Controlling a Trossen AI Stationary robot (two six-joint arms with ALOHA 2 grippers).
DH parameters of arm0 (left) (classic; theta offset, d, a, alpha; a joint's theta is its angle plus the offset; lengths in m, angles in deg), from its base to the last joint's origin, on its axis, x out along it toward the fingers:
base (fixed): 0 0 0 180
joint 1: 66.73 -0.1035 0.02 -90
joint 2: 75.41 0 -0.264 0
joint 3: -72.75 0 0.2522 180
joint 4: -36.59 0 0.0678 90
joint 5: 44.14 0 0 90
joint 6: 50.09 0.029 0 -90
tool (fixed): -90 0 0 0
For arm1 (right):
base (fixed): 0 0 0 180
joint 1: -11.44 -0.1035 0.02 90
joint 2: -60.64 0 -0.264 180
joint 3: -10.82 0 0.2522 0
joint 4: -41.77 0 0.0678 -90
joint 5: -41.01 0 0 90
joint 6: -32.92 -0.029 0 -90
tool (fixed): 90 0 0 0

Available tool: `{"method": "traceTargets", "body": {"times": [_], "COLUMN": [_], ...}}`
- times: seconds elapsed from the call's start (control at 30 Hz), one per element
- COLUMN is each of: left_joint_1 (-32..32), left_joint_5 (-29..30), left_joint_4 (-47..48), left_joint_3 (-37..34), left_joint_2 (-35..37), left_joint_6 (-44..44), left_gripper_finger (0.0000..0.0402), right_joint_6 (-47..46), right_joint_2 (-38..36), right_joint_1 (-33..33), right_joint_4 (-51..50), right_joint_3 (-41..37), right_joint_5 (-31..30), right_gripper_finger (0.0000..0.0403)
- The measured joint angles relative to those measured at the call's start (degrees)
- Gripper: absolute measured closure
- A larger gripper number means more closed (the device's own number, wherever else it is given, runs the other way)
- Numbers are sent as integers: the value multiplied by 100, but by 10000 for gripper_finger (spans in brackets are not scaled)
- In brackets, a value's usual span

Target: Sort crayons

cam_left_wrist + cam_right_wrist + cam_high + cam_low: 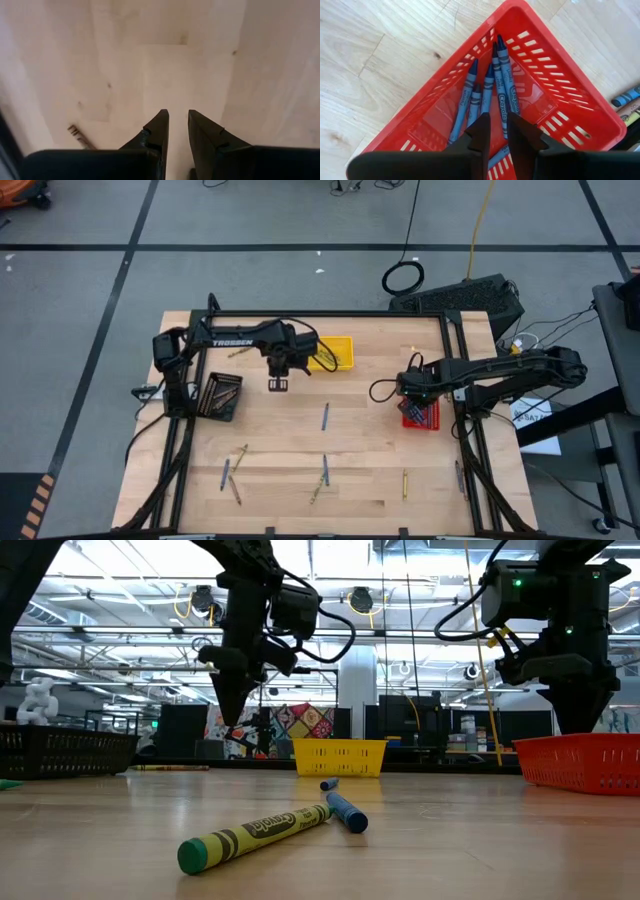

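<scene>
Left arm (pixel 235 338): I read "TROSSEN" in white letters along its dark upper link, from the high view.
Blue crayons (pixel 492 95) in the red tray (pixel 555 75): I read "Crayola" down the wrapper of the one nearest the middle, in the right wrist view; the wrappers beside it carry print too small for me to make out.
Yellow-green crayon (pixel 255 835) on the table: its wrapper carries a black oval logo with lettering; from the low view I cannot read it with certainty.
White sheet (pixel 530 417) beside the right arm's base: dark print on it, too small for me to read.
Left wrist view: I find no text.
</scene>
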Motion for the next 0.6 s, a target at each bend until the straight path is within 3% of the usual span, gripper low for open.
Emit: {"method": "traceTargets", "body": {"times": [0.43, 0.6], "left_joint_1": [231, 247], "left_joint_5": [45, 512], "left_joint_4": [-18, -66], "left_joint_3": [0, 0], "left_joint_2": [0, 0], "left_joint_6": [150, 145], "left_gripper_finger": [336, 336], "right_joint_6": [4, 17], "right_joint_2": [0, -2], "right_joint_1": [0, 0], "right_joint_4": [-2, -2], "right_joint_3": [0, 0], "right_joint_5": [2, 2], "right_gripper_finger": [352, 352]}}
